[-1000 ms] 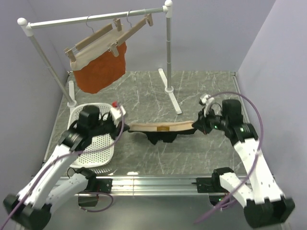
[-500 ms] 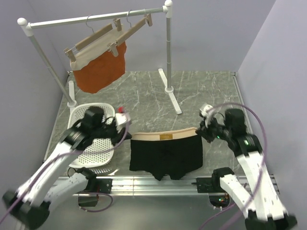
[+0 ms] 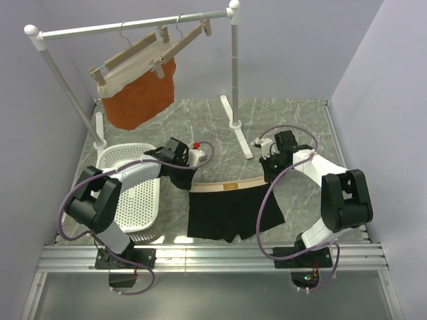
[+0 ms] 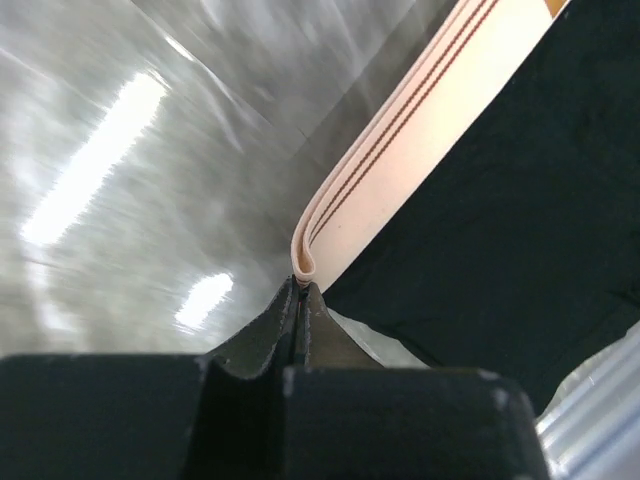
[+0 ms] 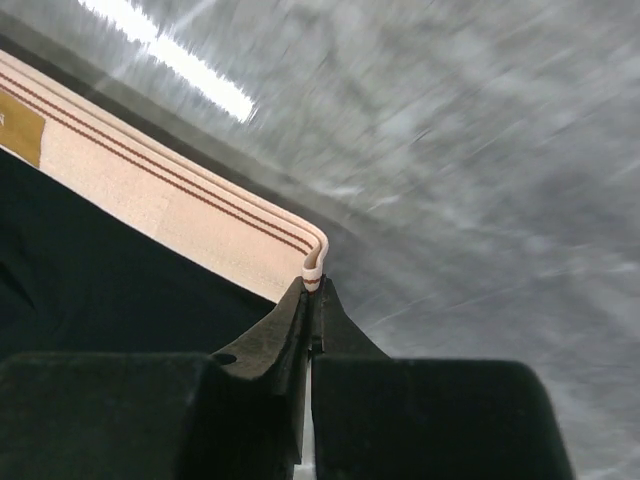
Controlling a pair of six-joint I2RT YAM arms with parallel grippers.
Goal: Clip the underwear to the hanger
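**Operator:** From above, what can bite me?

**Spotter:** Your left gripper (image 3: 185, 175) and right gripper (image 3: 267, 175) each pinch one end of the tan waistband (image 3: 230, 188). That leaves the underwear (image 3: 233, 213) stretched between them, low over the table (image 3: 213, 130). The hanger (image 3: 190, 38) is well apart, up on the rack (image 3: 133, 25). It hangs just beside the twin hanger (image 3: 130, 52), which carries the rust-orange garment (image 3: 140, 100). With both your grippers occupied, I'd judge nothing is free to open a clip. The rack's post (image 3: 235, 73) stands beyond the waistband. The basket (image 3: 143, 200) sits beside your left arm. The purple cable (image 3: 258, 227) crosses in front of the black fabric and could snag.

**Operator:** Left wrist?

**Spotter:** Your left gripper (image 4: 300, 295) is closed on only the folded tip of the waistband (image 4: 420, 130). A bite that thin may slip if you pull the ends apart.

**Operator:** Right wrist?

**Spotter:** Same worry here. Your right gripper (image 5: 313, 292) is clamped on the waistband's (image 5: 180, 205) very corner. The background is blurred, so I can't tell what lies beyond.
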